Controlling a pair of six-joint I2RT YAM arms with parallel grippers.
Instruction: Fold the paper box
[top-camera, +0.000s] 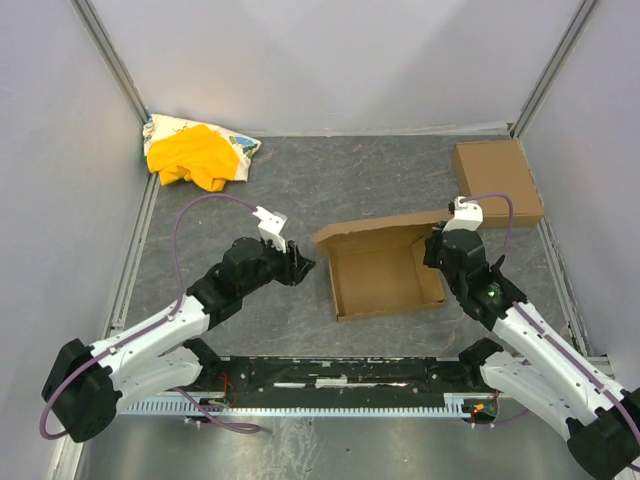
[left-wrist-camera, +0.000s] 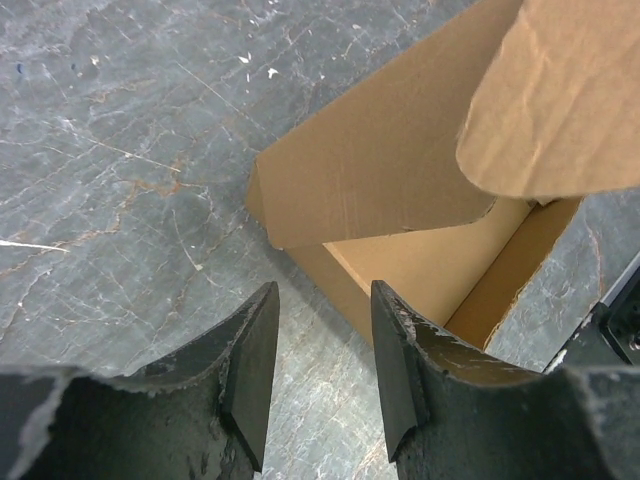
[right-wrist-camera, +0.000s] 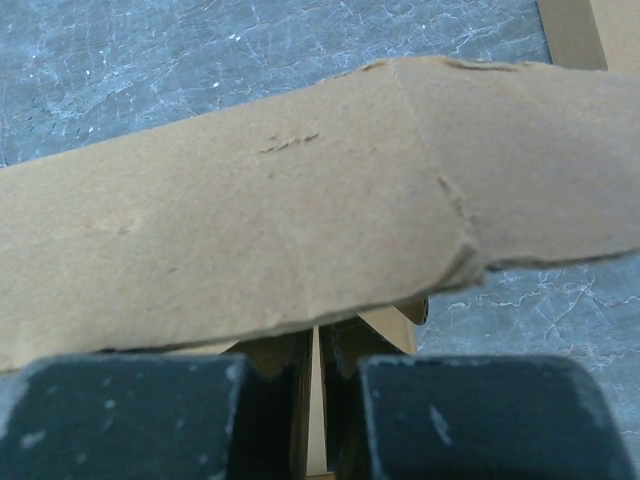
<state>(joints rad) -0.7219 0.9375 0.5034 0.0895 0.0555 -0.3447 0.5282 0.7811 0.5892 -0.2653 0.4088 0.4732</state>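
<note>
1. One grey table (top-camera: 350, 180).
2. One paper box (top-camera: 385, 280) at centre, tray formed, lid flap raised at 12 o'clock.
3. One closed cardboard box (top-camera: 497, 180) at 2 o'clock.
4. One yellow cloth (top-camera: 195, 157) at 10 o'clock.
5. Two grippers: left gripper (top-camera: 303, 265) spread and empty at the tray's 9 o'clock; right gripper (top-camera: 435, 250) shut at the raised flap's right end.

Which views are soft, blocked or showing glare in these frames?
Top external: even, diffuse light, no glare, paper box sharp with only soft shadow inside. Left wrist: table crisp, the near raised flap out of focus. Right wrist: a flap close to the lens fills most of the frame, slightly soft; the fingers are dark blurs.
</note>
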